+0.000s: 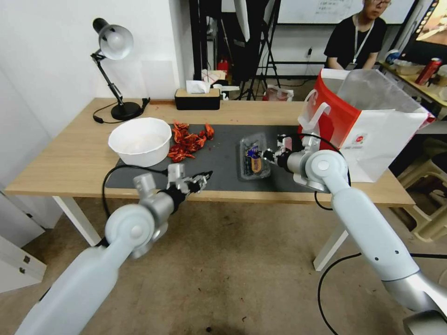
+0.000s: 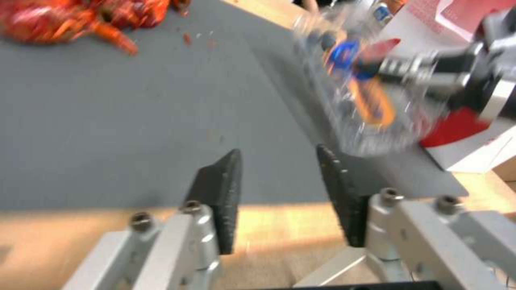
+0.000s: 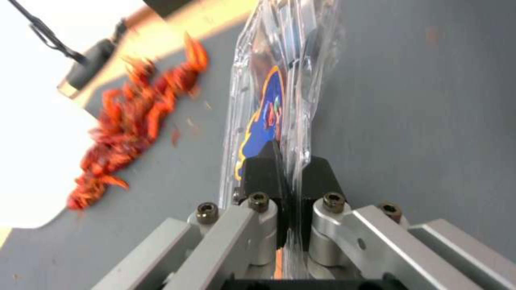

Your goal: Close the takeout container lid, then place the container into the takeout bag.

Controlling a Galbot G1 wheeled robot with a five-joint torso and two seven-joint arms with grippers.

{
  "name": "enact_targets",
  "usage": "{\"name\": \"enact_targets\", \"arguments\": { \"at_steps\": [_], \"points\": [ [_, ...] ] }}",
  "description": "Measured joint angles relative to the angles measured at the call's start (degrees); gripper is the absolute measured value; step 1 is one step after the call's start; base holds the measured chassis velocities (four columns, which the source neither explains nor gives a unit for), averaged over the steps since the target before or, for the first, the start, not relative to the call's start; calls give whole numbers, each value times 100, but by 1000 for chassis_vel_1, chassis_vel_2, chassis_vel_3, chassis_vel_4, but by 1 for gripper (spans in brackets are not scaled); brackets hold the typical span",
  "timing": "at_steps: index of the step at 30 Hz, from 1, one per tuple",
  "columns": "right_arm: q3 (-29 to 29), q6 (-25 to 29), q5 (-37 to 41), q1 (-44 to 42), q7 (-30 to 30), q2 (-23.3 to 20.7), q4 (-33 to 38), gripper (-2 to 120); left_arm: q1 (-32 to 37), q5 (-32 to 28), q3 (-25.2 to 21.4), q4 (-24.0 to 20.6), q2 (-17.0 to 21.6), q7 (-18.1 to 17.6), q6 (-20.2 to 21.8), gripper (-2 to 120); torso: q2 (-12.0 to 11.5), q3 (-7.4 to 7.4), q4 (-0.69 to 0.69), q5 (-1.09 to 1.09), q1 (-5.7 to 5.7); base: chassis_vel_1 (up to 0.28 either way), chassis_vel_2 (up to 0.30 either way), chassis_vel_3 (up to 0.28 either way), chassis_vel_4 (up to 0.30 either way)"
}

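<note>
The takeout container (image 1: 253,159) is a small clear clamshell on the dark mat (image 1: 219,160), right of centre. Its lid (image 3: 267,105), which carries a blue and orange label, is folded down over the other half. My right gripper (image 1: 269,155) is shut on the container's right edge, with the black pads (image 3: 261,174) pinching the plastic. I cannot tell whether the container rests on the mat or is slightly raised. My left gripper (image 1: 203,178) hangs open and empty over the mat's front edge, left of the container (image 2: 360,100). The red-and-white takeout bag (image 1: 372,125) stands open at the table's right end.
A large white bowl (image 1: 139,139) and a pile of red crayfish shells (image 1: 188,139) lie on the mat's left part. A desk lamp (image 1: 116,60) and a black tissue box (image 1: 197,98) stand at the table's back. The bag's white handle (image 1: 316,114) faces the container.
</note>
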Motion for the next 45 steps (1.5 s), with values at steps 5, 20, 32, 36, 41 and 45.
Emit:
{"name": "enact_targets", "arguments": {
  "at_steps": [5, 20, 32, 36, 41, 45],
  "points": [
    [-55, 299, -463, 62, -440, -155, 290, 0, 670, 260, -383, -274, -122, 46, -89, 57, 0, -1, 0, -1, -1, 0, 0, 0, 0],
    [150, 1527, -1224, 832, -449, -634, 932, 0, 2008, 992, -1243, -897, -444, 396, -398, 100, 1, -2, 0, -1, -1, 0, 0, 0, 0],
    [827, 1875, -1326, 1492, 368, -942, 571, 0, 2130, 1056, -1360, -856, -552, 399, -489, 100, 1, -1, -1, 2, -1, 0, 0, 0, 0],
    [914, 1715, -1508, 1400, 900, -1165, 566, 0, 2112, 1079, -1307, -788, -591, 399, -513, 100, 2, -2, -1, 1, -1, 0, 0, 0, 0],
    [1043, 1398, -1285, 1116, 1710, -1290, 655, 0, 2086, 1110, -1239, -712, -629, 397, -559, 100, 2, -2, -1, 2, -1, 0, 0, 0, 0],
    [1170, 1306, -745, 995, 2055, -1302, 627, 0, 2091, 1149, -1196, -675, -658, 395, -598, 100, 1, -1, 1, 0, -1, 0, 0, 0, 0]
  ]
}}
